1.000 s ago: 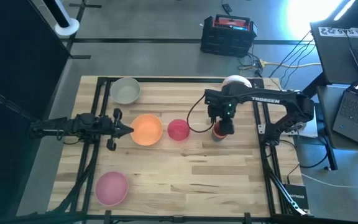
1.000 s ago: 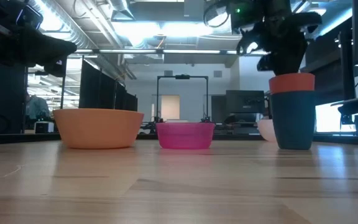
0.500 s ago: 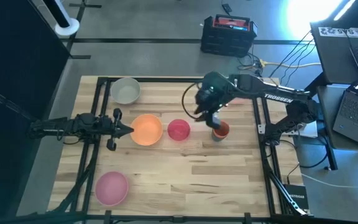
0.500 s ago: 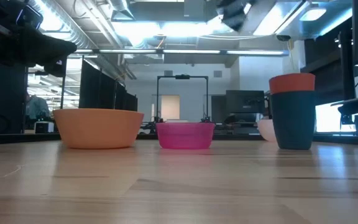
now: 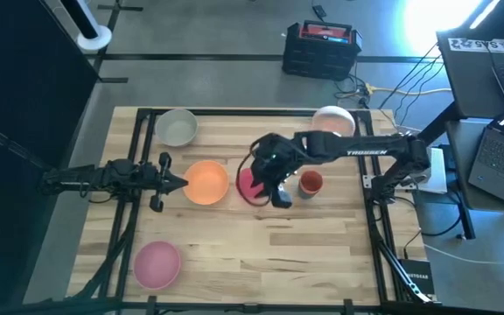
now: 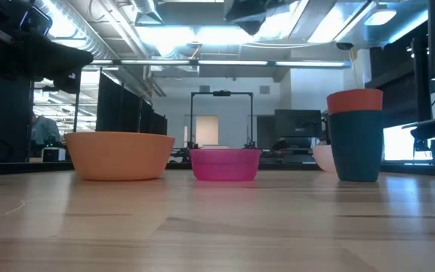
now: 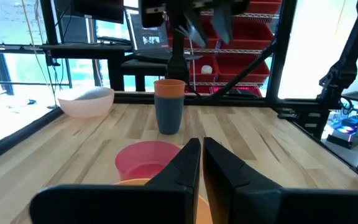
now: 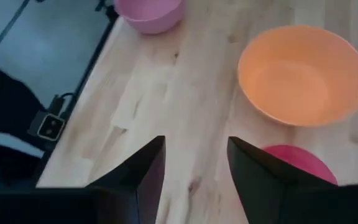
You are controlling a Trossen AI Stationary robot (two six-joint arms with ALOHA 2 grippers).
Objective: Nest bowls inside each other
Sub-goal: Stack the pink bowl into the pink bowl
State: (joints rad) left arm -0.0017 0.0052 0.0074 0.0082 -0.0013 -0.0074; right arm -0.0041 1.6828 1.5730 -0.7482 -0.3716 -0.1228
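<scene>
Smallest bowl (image 5: 311,182) right of two larger bowls (image 5: 206,181)

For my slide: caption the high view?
Right tool open above the red-pink bowl, beside the orange bowl.

The table's (image 5: 261,254) near half lies bare apart from the pink bowl (image 5: 157,264) at its left corner. Across the middle stand the orange bowl (image 5: 206,182), red-pink bowl (image 5: 247,184) and stacked cups (image 5: 311,183), with narrow gaps between. The right arm (image 5: 348,147) hangs over the red-pink bowl; the left gripper (image 5: 175,183) sits just beside the orange bowl.
</scene>
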